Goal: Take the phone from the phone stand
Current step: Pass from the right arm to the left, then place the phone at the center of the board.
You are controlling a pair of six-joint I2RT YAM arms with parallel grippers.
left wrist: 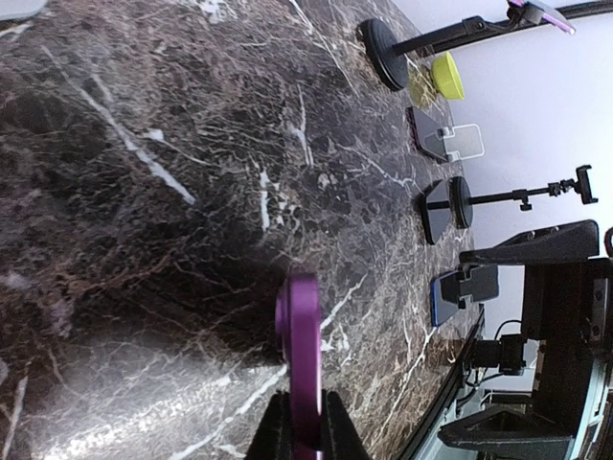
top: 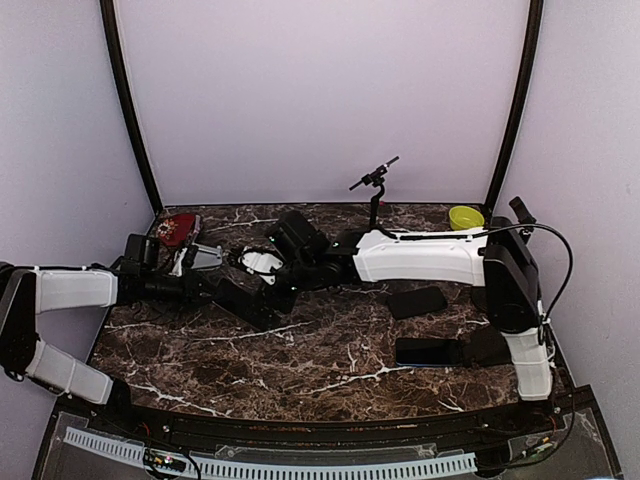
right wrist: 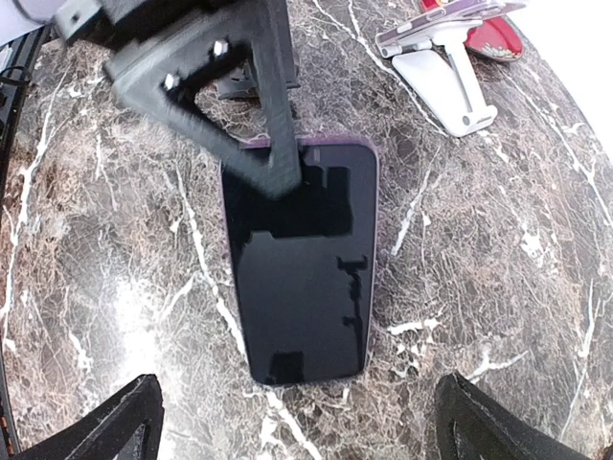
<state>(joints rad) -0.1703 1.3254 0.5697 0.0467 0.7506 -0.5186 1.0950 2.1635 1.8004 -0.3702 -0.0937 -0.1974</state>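
A dark-screened phone [right wrist: 302, 278] with a purple rim is held up above the marble, screen up, in the middle of the right wrist view. My left gripper [left wrist: 302, 426] is shut on its far end; in the left wrist view the purple edge [left wrist: 300, 345] stands between the black fingers [right wrist: 273, 153]. My right gripper [right wrist: 302, 422] hangs open and wide over the phone's near end, touching nothing. A white phone stand [right wrist: 450, 86] sits apart at the upper right. In the top view both arms meet left of centre and cover the phone.
A red object [top: 178, 228] lies at the back left. A yellow-green bowl [top: 466, 216] and a black gooseneck holder [top: 375, 195] stand at the back right. A dark phone [top: 417, 301] and a phone in a black holder [top: 430, 351] lie under the right arm.
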